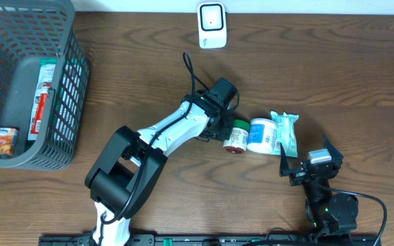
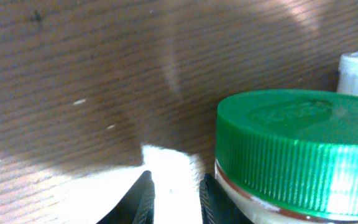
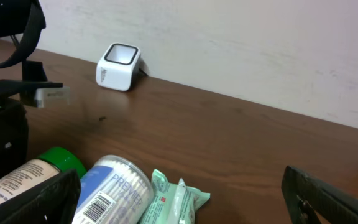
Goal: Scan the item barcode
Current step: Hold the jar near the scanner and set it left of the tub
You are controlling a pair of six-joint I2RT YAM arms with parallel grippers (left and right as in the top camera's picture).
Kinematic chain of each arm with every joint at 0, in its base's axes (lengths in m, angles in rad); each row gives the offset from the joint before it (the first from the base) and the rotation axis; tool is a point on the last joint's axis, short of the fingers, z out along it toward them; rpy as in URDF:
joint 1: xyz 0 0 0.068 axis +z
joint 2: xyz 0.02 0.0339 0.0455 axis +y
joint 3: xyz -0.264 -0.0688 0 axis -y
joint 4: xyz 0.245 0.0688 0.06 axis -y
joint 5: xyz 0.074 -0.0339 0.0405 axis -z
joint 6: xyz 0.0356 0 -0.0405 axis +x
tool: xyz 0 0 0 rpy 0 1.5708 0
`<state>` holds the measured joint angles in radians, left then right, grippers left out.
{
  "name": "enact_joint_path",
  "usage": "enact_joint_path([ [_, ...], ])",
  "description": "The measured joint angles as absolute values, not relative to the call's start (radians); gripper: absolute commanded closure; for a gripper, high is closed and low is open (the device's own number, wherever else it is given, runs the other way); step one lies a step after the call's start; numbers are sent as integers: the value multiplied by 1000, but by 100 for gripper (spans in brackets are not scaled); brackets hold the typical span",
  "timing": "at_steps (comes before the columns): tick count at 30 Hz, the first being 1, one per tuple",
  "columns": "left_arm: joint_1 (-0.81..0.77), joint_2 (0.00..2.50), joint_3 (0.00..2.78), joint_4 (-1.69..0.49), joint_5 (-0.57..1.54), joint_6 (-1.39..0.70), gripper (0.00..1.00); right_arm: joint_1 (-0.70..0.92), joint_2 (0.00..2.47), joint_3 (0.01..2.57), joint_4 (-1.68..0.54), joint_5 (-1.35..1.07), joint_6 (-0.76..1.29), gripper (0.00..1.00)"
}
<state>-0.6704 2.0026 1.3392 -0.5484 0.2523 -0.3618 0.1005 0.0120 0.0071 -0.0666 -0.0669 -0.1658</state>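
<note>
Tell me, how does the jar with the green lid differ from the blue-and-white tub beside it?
The jar has a green lid and a cream label; the tub is white with a blue label. The tub shows a barcode in the right wrist view; the jar shows none there. The left gripper sits next to the jar, not the tub. Both lie on their sides on the table.
</note>
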Motion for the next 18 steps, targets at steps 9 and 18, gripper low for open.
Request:
enact_joint_path([
  [9, -664, 2003, 1339, -537, 172, -362, 77, 101, 12, 7, -67, -67, -166, 1],
  [18, -661, 2003, 1339, -533, 128, -362, 76, 101, 12, 7, -67, -67, -166, 1],
])
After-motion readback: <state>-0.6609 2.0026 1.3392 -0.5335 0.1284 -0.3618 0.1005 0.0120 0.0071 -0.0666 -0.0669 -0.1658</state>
